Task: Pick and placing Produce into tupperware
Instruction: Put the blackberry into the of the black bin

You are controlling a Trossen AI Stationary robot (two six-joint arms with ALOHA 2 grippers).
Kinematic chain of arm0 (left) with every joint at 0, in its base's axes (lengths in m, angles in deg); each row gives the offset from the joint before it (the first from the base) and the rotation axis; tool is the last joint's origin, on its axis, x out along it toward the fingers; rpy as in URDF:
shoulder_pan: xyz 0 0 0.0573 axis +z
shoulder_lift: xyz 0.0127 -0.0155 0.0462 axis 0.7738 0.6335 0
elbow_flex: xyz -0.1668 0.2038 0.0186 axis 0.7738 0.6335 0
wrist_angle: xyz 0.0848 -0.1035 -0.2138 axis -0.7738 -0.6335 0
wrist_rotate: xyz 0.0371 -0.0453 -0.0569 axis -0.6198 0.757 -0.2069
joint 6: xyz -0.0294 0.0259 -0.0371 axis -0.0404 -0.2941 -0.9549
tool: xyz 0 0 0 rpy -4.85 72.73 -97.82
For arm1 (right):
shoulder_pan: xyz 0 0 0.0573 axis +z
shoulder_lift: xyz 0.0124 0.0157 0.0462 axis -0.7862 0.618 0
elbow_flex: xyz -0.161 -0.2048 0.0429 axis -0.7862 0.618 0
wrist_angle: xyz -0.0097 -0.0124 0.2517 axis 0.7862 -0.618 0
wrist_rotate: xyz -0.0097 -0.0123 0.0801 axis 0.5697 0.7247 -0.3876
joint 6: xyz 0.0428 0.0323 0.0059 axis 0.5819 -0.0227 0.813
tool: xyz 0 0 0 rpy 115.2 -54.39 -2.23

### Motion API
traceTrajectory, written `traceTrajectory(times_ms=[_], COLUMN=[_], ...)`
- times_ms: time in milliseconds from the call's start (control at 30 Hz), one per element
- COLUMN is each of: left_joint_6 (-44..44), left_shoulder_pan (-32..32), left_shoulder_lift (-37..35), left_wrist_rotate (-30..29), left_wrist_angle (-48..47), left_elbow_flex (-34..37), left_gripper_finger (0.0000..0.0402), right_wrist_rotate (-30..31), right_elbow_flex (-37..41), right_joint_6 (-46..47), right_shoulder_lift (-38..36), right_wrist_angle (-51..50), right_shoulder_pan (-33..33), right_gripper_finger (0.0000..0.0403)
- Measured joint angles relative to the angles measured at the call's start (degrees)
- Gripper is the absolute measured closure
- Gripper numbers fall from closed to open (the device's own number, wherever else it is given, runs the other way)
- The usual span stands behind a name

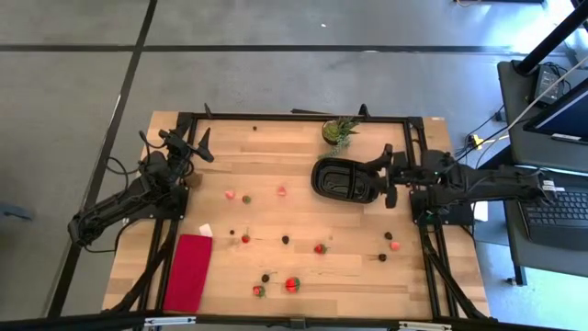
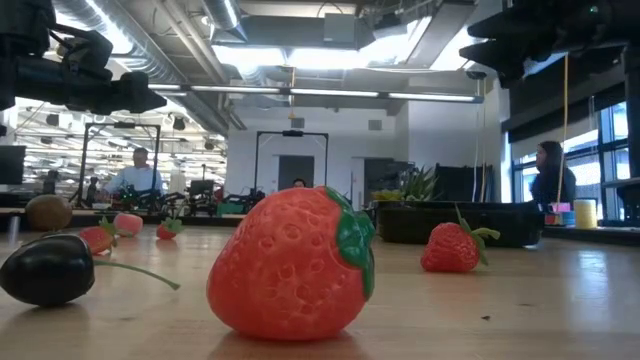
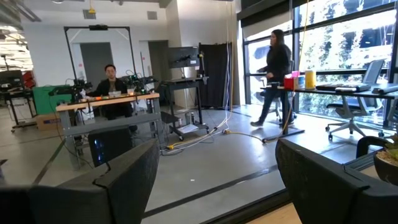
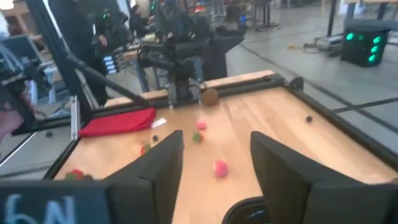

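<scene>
Many small produce pieces lie scattered over the wooden table (image 1: 303, 276), all of them outside the black oval tupperware (image 1: 340, 178), which sits toward the far side of the table, just on the near side of the green potted plant (image 1: 339, 131). Nearest that container is a pink piece, and farther off are another pink piece and a strawberry beside it, all off to its left-arm side. Toward the near edge lie a strawberry (image 1: 320, 248), a dark berry (image 1: 285, 239), another strawberry (image 1: 245, 238), and then the large strawberry (image 1: 292, 285) with a smaller one (image 1: 259, 291) and a dark berry (image 1: 265, 277) close by. On the right-arm side, well apart from the container, sit a pink piece (image 1: 395, 245) and two dark berries (image 1: 389, 234). One lone dark berry (image 1: 254, 128) rests near the far edge. From table height the large strawberry fills the foreground with a dark berry and its stem just beside it. The right gripper (image 1: 384, 176) hangs over the container's right-arm end, its two fingers (image 4: 277, 171) parted with nothing between them. The left gripper (image 1: 204, 145) waits far from the container, raised at the table's left-arm side with its fingers spread wide and empty. A red cloth (image 1: 189, 271) lies flat at the near left-arm corner, well apart from the container, and a brown round fruit (image 1: 194, 180) sits by the left arm's base.
</scene>
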Motion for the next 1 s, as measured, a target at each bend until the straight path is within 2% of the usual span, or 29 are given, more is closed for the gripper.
traceTrajectory(times_ms=[167, 267, 367, 567, 733, 1000], left_joint_6=[-0.02, -0.01, -0.02, -0.17, -0.17, -0.15], left_shoulder_pan=[0.00, 0.00, 0.00, 0.00, 0.00, 0.00], left_shoulder_lift=[0.00, 0.00, -0.02, -0.01, -0.02, 0.00], left_wrist_rotate=[0.00, 0.00, 0.00, 0.00, 0.00, 0.00], left_wrist_angle=[0.02, 0.04, 0.02, 0.02, 0.02, 0.02], left_elbow_flex=[0.00, 0.00, 0.00, 0.00, -0.01, 0.02], left_gripper_finger=[0.0086, 0.0086, 0.0086, 0.0086, 0.0086, 0.0086], right_wrist_rotate=[0.06, 0.05, 0.14, 2.64, 3.73, 3.71], right_elbow_flex=[0.00, 0.00, 0.00, -0.27, -7.15, -25.51], right_joint_6=[1.70, 2.09, 3.12, 9.28, 15.72, 34.06], right_shoulder_lift=[0.62, 0.60, 0.59, 2.07, 8.55, 25.12], right_wrist_angle=[0.01, 0.08, 0.11, -3.38, -16.84, -56.50], right_shoulder_pan=[0.00, 0.00, 0.00, -0.02, 0.00, 0.06], right_gripper_finger=[0.0120, 0.0087, 0.0070, 0.0066, 0.0066, 0.0066])
